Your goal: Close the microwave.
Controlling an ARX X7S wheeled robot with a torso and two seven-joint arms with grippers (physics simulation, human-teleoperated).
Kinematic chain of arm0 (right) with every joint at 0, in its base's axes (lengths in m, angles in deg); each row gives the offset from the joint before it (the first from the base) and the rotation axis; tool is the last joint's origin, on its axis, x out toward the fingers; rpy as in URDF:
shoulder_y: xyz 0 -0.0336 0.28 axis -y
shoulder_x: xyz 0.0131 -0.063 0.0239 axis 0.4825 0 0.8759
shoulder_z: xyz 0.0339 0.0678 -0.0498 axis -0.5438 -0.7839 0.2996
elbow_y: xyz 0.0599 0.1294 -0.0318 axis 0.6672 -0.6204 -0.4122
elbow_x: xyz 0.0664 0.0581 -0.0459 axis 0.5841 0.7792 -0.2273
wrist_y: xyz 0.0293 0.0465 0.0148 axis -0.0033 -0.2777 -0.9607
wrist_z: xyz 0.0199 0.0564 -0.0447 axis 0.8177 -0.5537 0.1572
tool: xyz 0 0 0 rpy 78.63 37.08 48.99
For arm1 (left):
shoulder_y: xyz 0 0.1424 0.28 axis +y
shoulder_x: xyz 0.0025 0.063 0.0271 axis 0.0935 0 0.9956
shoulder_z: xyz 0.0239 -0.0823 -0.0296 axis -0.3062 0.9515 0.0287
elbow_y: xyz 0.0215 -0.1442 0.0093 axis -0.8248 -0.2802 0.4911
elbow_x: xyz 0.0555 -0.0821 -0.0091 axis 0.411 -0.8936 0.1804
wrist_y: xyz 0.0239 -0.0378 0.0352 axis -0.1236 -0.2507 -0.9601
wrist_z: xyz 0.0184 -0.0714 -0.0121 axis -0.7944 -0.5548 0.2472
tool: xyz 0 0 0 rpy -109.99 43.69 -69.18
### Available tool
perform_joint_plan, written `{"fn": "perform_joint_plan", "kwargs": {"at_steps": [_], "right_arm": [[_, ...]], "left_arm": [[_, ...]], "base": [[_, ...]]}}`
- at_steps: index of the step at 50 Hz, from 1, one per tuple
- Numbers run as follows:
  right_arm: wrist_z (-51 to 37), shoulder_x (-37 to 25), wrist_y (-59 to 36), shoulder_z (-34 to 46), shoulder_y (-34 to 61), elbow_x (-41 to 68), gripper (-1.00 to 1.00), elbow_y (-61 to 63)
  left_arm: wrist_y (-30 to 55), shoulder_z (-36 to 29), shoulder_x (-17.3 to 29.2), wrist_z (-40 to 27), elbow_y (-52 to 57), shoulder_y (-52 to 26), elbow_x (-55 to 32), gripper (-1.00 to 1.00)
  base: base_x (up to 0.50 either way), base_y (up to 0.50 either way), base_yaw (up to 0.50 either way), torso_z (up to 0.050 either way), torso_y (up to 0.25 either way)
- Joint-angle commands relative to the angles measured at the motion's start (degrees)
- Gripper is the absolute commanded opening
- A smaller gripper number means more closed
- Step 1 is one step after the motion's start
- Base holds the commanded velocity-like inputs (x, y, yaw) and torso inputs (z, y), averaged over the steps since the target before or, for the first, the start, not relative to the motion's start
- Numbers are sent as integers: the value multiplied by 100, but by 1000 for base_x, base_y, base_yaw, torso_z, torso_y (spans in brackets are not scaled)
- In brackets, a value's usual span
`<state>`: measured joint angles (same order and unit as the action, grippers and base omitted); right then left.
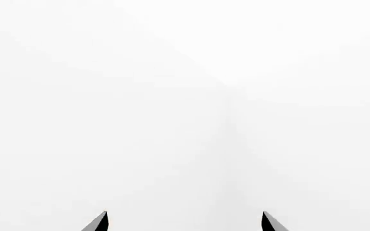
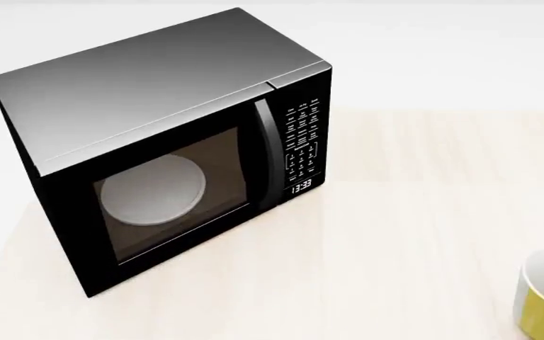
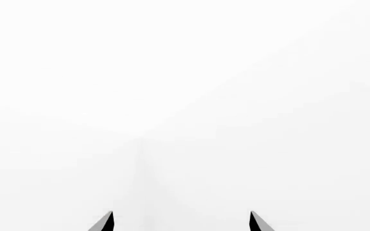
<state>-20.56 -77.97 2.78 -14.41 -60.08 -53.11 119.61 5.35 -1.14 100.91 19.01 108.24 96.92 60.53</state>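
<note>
On a pale wooden table [image 2: 423, 212] the black microwave [image 2: 159, 142] sits at left, door seemingly flush, so closing looks done; next comes only checking, with left gripper [image 1: 185, 222] and right gripper [image 3: 181, 222] spread apart, empty.

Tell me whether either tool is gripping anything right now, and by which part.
Nothing is held. The left tool and right tool both show spread fingertips with only blank white between them, and neither arm appears near the large black boxy microwave.
</note>
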Motion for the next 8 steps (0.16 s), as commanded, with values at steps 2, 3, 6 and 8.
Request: {"fn": "perform_joint_plan", "kwargs": {"at_steps": [2, 3, 6, 8], "right_arm": [[-174, -12, 49, -285, -20, 0, 100, 122], [-172, -11, 54, -280, -18, 1, 100, 115], [-168, 7, 48, -229, -22, -17, 100, 76], [-162, 16, 60, -198, -23, -21, 100, 57]], "left_arm": [[11, 271, 41, -186, 222, 52, 21, 100], [10, 259, 37, -184, 213, 48, 22, 100], [6, 217, 33, -173, 189, 31, 32, 100], [12, 226, 37, -171, 198, 34, 22, 100]], "base": [[0, 0, 0, 0, 0], [0, 0, 0, 0, 0], [0, 0, 0, 0, 0], [0, 0, 0, 0, 0]]}}
